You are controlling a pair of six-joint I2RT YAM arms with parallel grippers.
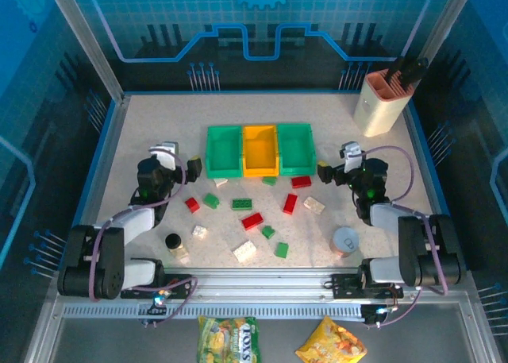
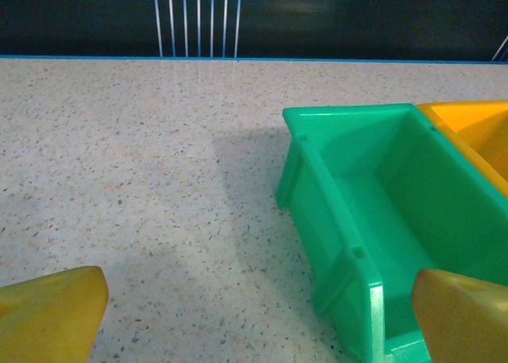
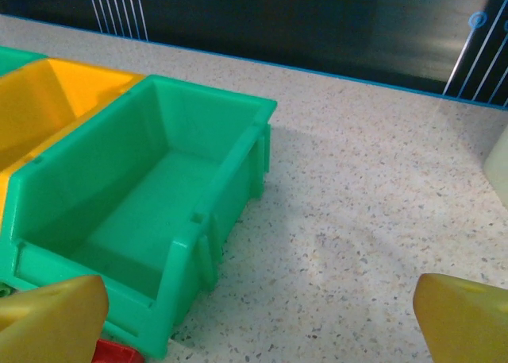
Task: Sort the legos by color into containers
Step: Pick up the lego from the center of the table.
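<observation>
With the legos scattered on the counter before three empty bins, and the left end effector and right end effector both wide and empty, sorting looks unstarted; next, descend onto one brick.

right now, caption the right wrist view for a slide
Open right gripper hovers near an empty green bin, orange-yellow bin alongside.

Orange bin cut by left edge. Red lego cut by bottom edge. Beige holder cut at right.
</observation>
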